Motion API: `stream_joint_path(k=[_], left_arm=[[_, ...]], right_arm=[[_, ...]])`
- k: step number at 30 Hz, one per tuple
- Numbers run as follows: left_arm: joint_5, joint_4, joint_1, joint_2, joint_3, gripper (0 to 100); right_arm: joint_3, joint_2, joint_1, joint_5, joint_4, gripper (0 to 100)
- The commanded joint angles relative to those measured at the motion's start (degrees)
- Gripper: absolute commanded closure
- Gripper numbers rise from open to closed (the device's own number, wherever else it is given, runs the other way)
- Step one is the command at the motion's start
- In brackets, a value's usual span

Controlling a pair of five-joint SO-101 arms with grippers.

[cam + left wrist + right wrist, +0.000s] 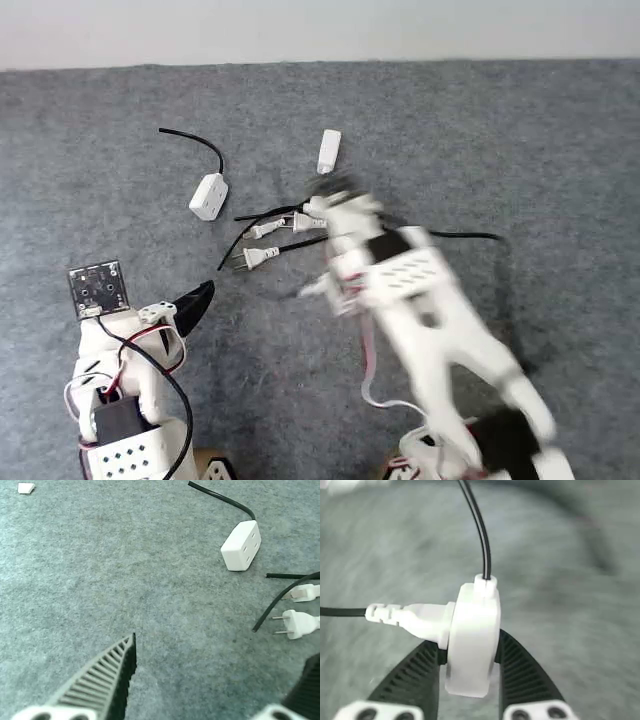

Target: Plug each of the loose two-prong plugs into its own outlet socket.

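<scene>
L arm (130, 375) sits folded at the table's near left edge, wrist tipped fwd, L gripper (222, 650) aimed at the surface w/ jaws spread wide. R arm (435, 315) stretches out toward table ctr, wrist pitched down, R gripper (470, 645) w/ both fingers clamped on a rectangular white socket (472, 625).

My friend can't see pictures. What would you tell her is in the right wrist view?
The right gripper holds a rectangular white socket between its black fingers. A white plug appears pushed into the socket's side, and a black cable leaves the socket's top. Grey carpet lies underneath.
</scene>
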Motion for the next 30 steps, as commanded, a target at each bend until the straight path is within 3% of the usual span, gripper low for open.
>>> stream_joint_path(k=[1, 12, 16, 21, 30], left_arm=[[-0.4, -1.5, 0.3, -0.2, -0.6, 53], [-0.4, -1.5, 1.1, -0.1, 0.0, 53], [-0.4, -1.1, 1.7, 0.0, 0.0, 53], [-0.4, -0.9, 1.7, 0.1, 0.0, 53], [-0.2, 1.0, 1.7, 0.1, -0.4, 53]], right_arm=[[-0.8, -11.9, 12.4, 0.7, 2.7, 99.0], [-0.5, -19.0, 54.5, 8.7, 4.5, 99.0], [1.9, -19.0, 67.7, 12.0, -1.7, 98.9], [10.8, -19.0, 77.1, 16.3, -14.4, 98.8], [19.9, -18.9, 86.5, 18.5, -29.5, 98.7]])
